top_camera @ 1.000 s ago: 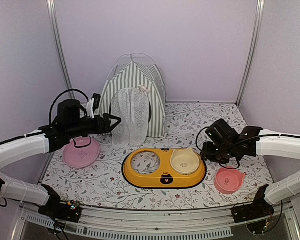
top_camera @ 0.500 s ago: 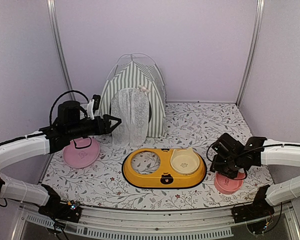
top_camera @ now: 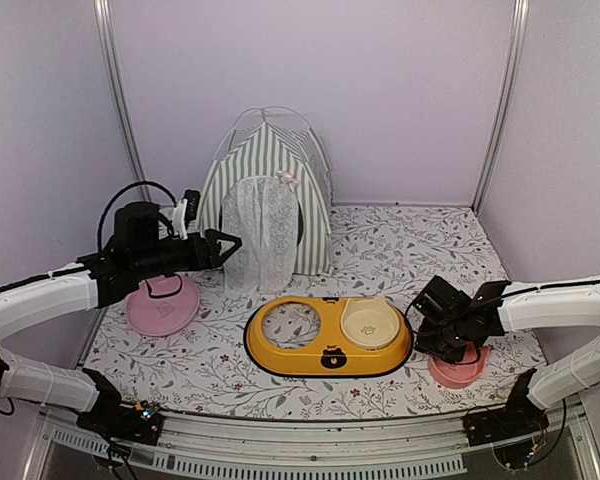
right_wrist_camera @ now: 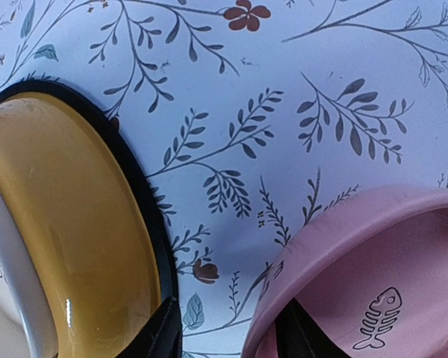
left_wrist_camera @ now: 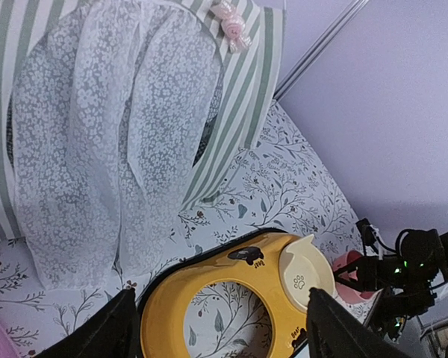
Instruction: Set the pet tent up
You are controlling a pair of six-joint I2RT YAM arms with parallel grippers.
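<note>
The pet tent (top_camera: 267, 190), a grey-green and white striped teepee, stands upright at the back of the mat, its white lace curtain (left_wrist_camera: 97, 149) hanging shut over the door. My left gripper (top_camera: 225, 245) hovers just in front and left of the curtain, open and empty; in its wrist view the left gripper (left_wrist_camera: 224, 335) frames the yellow feeder. My right gripper (top_camera: 452, 345) is far from the tent, low at the front right. In its wrist view the right gripper (right_wrist_camera: 231, 339) is open and straddles the rim of a pink bowl (right_wrist_camera: 373, 261), one finger inside and one outside.
A yellow double feeder (top_camera: 325, 335) with a cream bowl (top_camera: 370, 322) in its right hole lies mid-mat. A second pink bowl (top_camera: 163, 305) sits under my left arm. Purple walls and metal posts close in the back and sides.
My right arm has swung toward the front edge and dropped onto the right pink bowl, and its jaws have narrowed. The left arm and the tent have not moved.
</note>
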